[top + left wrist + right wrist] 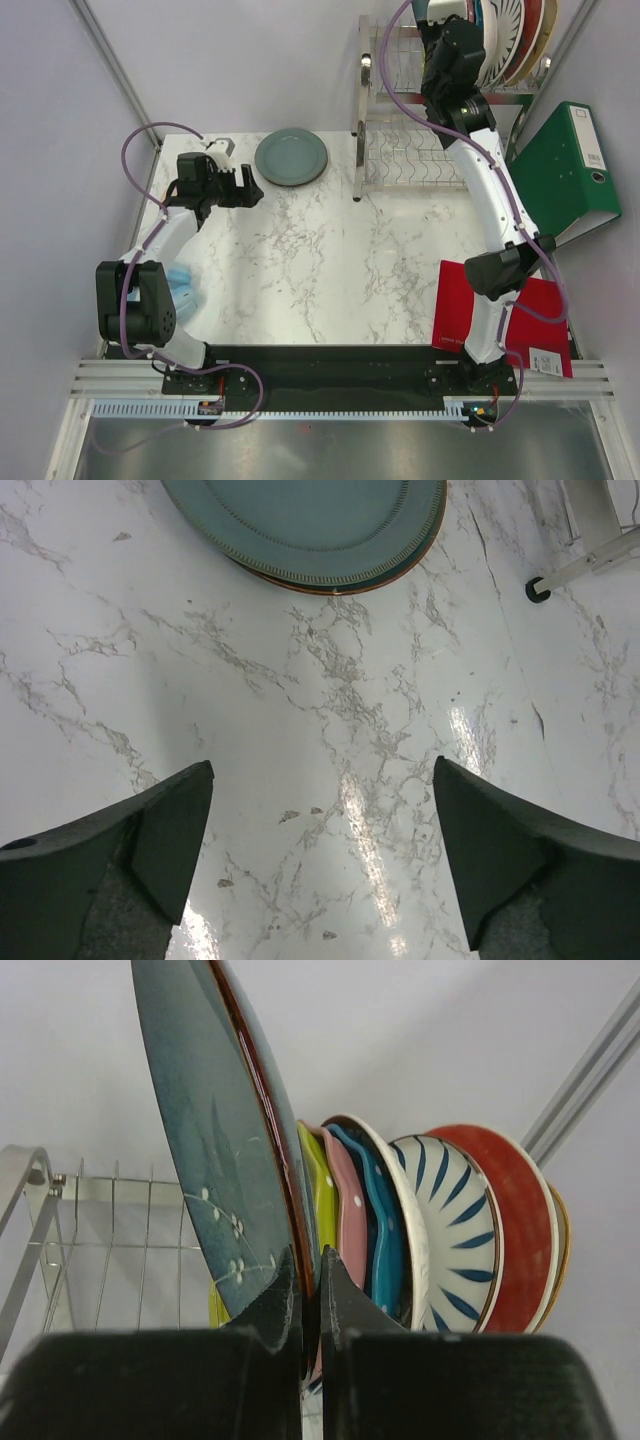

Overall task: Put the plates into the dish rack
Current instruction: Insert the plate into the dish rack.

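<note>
Marble-patterned tabletop point(330, 260) beneath teal plate point(291, 157), apparently stacked.

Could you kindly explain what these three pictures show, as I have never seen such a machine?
Two robot arms are bolted at a marble table. One picture looks down from above; the others come from cameras on each wrist. The left hand hangs open over the table, near the teal plate, which lies on another plate. The right hand is up at the wire rack, shut on the rim of a dark blue plate, beside other plates standing there. A green binder and red folder lie to the right.
</note>
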`<state>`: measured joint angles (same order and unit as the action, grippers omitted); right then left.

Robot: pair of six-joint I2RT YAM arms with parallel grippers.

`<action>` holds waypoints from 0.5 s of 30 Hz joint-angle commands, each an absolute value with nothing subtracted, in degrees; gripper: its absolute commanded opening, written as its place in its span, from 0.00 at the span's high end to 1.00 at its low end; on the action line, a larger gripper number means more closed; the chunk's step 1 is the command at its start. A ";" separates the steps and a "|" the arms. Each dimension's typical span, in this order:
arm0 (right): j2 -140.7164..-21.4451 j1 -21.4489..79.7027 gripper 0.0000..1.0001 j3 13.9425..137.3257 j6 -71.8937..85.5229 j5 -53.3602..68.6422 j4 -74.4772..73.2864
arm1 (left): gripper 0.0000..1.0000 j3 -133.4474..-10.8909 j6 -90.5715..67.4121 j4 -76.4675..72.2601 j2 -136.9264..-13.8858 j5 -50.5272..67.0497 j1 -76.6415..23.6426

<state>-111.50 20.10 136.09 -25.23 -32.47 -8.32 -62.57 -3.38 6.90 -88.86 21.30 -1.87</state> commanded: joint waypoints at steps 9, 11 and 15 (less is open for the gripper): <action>-110.21 21.27 1.00 139.49 -19.69 -38.67 0.09 | 0.00 -63.19 -6.42 4.22 -87.27 21.88 -2.20; -110.30 21.36 1.00 138.70 -19.07 -40.34 0.09 | 0.00 -63.46 -6.50 4.31 -87.45 22.15 -2.20; -110.74 21.88 1.00 137.46 -18.28 -41.57 0.09 | 0.00 -63.63 -6.94 4.31 -87.80 22.41 -2.20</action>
<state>-112.25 21.30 135.96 -21.04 -38.98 -10.74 -62.39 -5.02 6.66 -88.44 21.32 -2.00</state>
